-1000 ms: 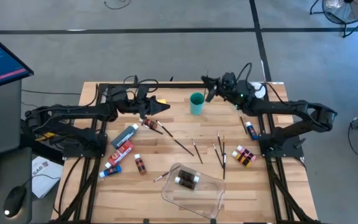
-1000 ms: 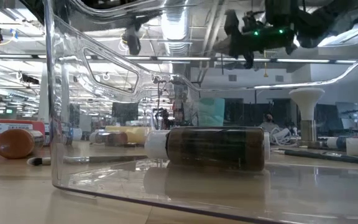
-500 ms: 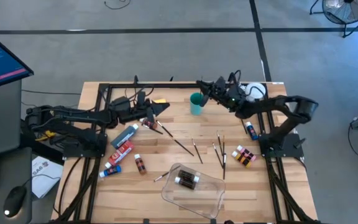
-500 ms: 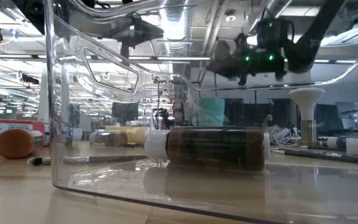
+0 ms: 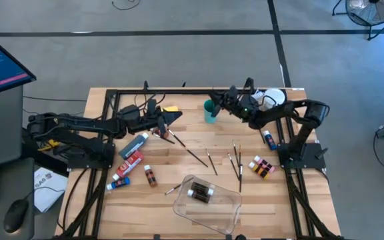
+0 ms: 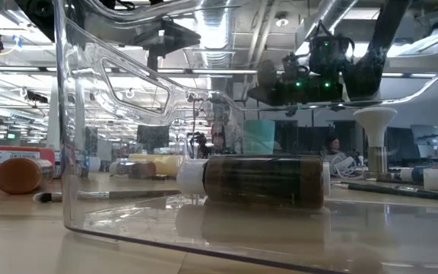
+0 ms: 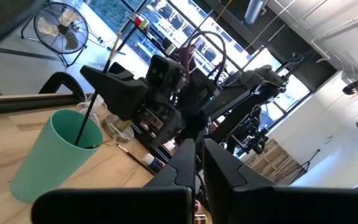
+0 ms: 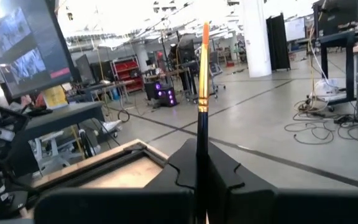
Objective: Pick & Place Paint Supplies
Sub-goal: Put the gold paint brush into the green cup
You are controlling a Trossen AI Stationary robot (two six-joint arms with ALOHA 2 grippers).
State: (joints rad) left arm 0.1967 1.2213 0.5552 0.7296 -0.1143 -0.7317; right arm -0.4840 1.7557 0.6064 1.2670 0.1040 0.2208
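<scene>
Brush [image 8: 202,93] sits pinched in the closed fingers of the right gripper [image 5: 220,104], its dark handle rising to an orange-tipped ferrule in the right wrist view; in the left wrist view its lower end [image 7: 84,121] dips into the teal cup [image 5: 211,111], which stands toward 12 o'clock on the table [image 5: 172,170]. That gripper hovers just beside the cup, on its 3 o'clock side. The left gripper [image 5: 176,117] is closed on nothing, pointing toward the cup from its 9 o'clock side, well short of it. Just below its tip lies a brown bottle [image 5: 160,134] with a brush across it. At 9 o'clock on the table lie a grey tube [image 5: 135,145], a red tube [image 5: 131,162] and a blue tube [image 5: 119,182], with another small bottle [image 5: 151,176] beside them. Loose brushes [image 5: 235,162] lie scattered around the middle of the table. Near 6 o'clock the clear tray [image 5: 229,203] holds two brown bottles [image 6: 263,181] lying on their sides. At 3 o'clock, small bottles [image 5: 261,167] cluster near the right arm's base, and one more bottle [image 5: 269,139] lies just above them.
</scene>
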